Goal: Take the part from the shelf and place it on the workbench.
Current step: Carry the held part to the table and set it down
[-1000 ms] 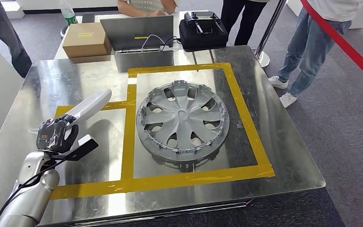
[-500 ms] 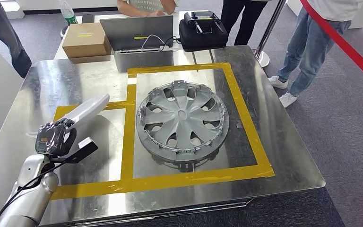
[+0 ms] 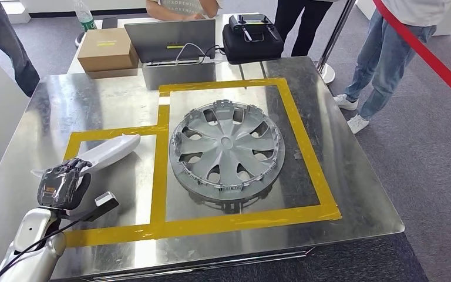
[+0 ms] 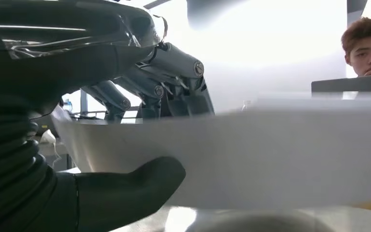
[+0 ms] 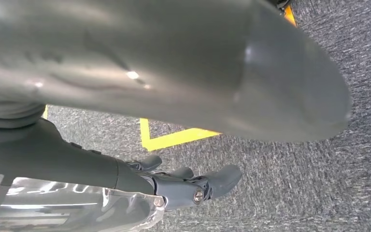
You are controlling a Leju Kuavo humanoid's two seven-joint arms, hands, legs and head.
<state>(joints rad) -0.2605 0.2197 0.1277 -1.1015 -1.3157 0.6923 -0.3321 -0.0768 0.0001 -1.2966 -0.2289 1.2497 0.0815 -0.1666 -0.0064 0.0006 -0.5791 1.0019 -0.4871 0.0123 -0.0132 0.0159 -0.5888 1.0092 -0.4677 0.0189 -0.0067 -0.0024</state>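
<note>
- One part in play: white trim part [image 3: 103, 151], long curved plastic, held by left hand [image 3: 59, 185] at its near end. Far end reaches into the small yellow-taped box [image 3: 73, 140] on the workbench [image 3: 352, 176]; looks down on or just above the steel, can't tell which.
- Left wrist view: thumb [image 4: 140, 186] under the part [image 4: 251, 154], fingers [image 4: 174, 65] curled over the top, so it's a clamp grip, not released yet.
- Right hand [image 5: 193, 186] hangs by the robot's side over carpet, fingers loosely curled, holds nothing.
- Risk 1: grip is at one end only, so the part is cantilevered. If hand opens before near end is down, it probably drops, bounces, slides on slick steel.
- Risk 2: far tip is near the tape dividing it from the hubcap [image 3: 226, 150]. Any fwd push likely skids it over the line or into the cap.
- Risk 3: fingers could drag the part on pull-back, since thumb sits underneath.
- Risk 4: near end is close to table's left edge, so an overhang or tip-off is possible.
</note>
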